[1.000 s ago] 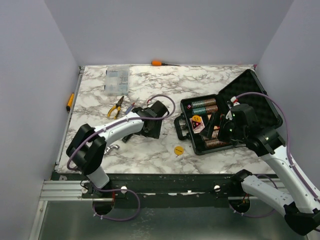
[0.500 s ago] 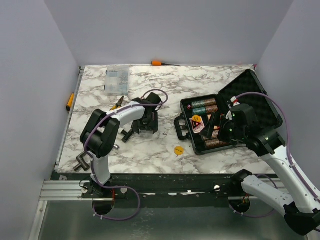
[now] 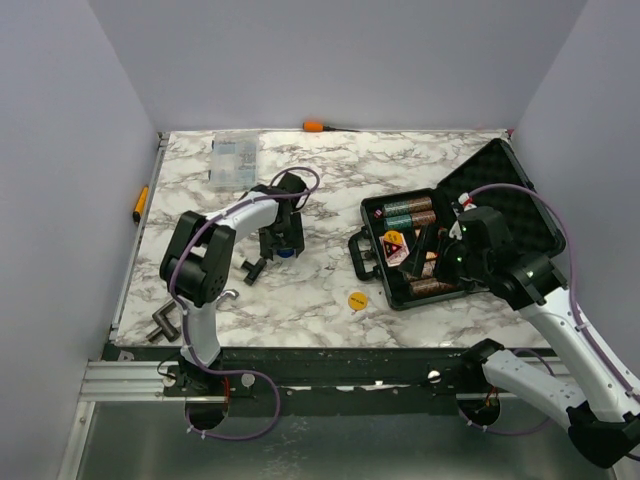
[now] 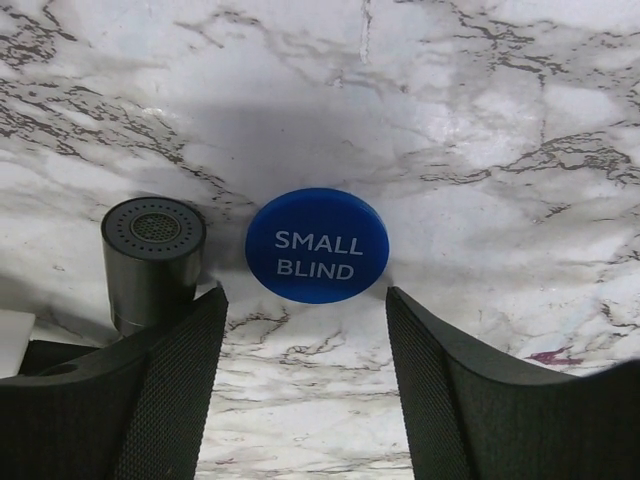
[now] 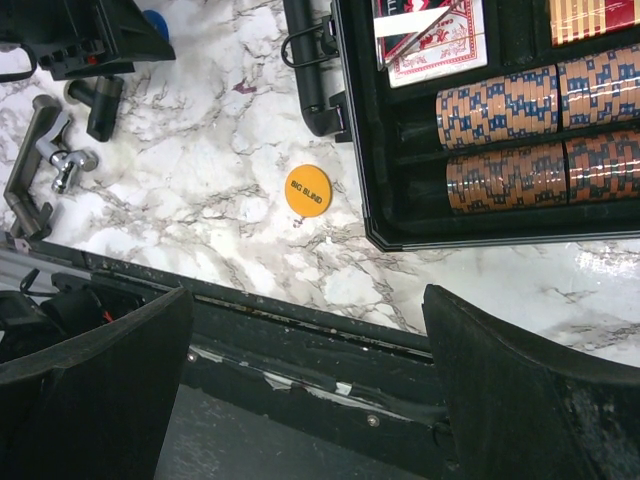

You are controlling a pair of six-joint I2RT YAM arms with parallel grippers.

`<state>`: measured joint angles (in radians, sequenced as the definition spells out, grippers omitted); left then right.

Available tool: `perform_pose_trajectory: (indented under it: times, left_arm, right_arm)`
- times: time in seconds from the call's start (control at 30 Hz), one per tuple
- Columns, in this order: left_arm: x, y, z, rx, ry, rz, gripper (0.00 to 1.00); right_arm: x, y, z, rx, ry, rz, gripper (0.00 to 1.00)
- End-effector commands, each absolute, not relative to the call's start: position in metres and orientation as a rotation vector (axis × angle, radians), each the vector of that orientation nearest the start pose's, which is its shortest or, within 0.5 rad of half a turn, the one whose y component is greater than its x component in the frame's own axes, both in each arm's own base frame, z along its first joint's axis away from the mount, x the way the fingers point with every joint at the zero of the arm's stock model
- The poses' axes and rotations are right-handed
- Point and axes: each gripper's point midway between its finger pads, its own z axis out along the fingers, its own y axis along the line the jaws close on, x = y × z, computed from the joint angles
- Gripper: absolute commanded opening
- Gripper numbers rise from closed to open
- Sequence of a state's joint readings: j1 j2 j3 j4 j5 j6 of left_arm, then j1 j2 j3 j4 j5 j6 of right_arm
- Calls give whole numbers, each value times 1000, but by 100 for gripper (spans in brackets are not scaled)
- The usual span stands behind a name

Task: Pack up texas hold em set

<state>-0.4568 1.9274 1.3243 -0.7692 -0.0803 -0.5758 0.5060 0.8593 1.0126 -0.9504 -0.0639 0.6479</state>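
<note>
Two discs lay loose. From above, the left gripper (image 3: 279, 240) hung over the blue disc (image 3: 288, 251) at centre-left, well apart from the open black case (image 3: 500, 190) at right, where the right gripper (image 3: 440, 258) hovered.

From the left wrist, the jaws stood apart and empty, with the blue disc just beyond them. A dark cylinder (image 4: 153, 260) beside one finger might get knocked, and so flat a disc could skid.

From the right wrist, wide-open, empty fingers overlooked the yellow disc (image 5: 308, 190), which was near the chip stacks (image 5: 510, 105) but outside the case and easily missed.
</note>
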Motion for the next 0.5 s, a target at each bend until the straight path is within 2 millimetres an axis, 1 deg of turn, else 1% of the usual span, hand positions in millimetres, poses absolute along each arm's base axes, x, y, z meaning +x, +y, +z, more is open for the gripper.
perform_pose_trajectory:
  times: [0.0,0.07,0.17,0.33,0.47]
  left_arm:
    - [321,-168,-19,-183,2992,-59,63]
    - [323,-168,-21,-180,2992,-61,60]
    - [326,-170,-22,-183,2990,-75,59]
    - [330,-174,-21,-191,2982,-102,66]
    - [334,-176,-20,-216,2973,-105,68]
  right_arm:
    - [187,143,206,114,2444,589,100]
    - [187,143,206,113,2445,588,100]
    - [187,143,205,110,2447,588,100]
    - [188,143,206,108,2442,587,100]
    - [188,144,205,104,2446,593,100]
